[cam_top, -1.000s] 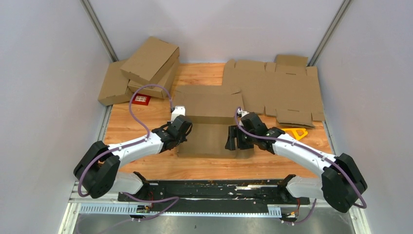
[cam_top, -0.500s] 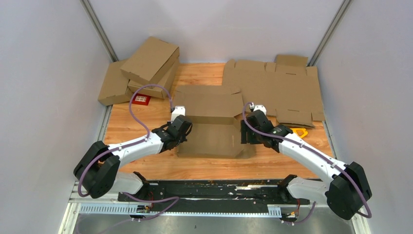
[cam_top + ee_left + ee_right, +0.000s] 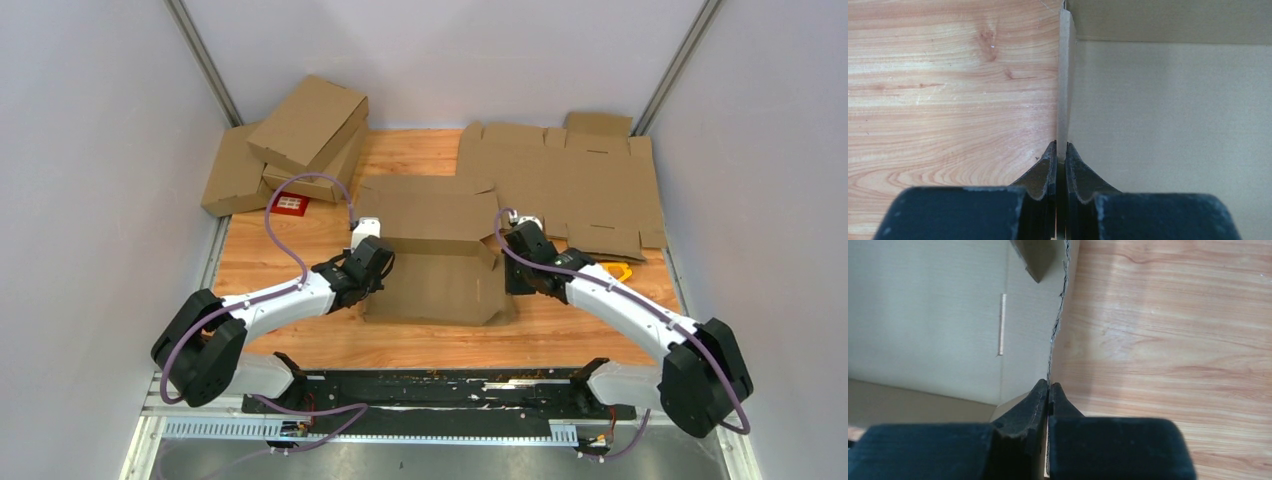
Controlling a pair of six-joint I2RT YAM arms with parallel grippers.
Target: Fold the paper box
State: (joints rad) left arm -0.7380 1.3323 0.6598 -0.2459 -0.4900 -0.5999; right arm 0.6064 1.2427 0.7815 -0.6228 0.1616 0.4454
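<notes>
- The paper box (image 3: 430,275) sits between both grippers, side walls raised.
- The left gripper (image 3: 1060,150) pinches the left wall's edge.
- The right gripper (image 3: 1049,386) pinches the right wall's edge.

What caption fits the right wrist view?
Right tool pinches the paper box by its raised side wall's edge, beside the bare wooden table.

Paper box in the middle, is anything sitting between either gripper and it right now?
Nothing visible does. The left gripper is closed on the upright left wall of the paper box, and the right gripper is closed on the edge of its right wall. Only the bare wooden table lies beside each grip.
</notes>
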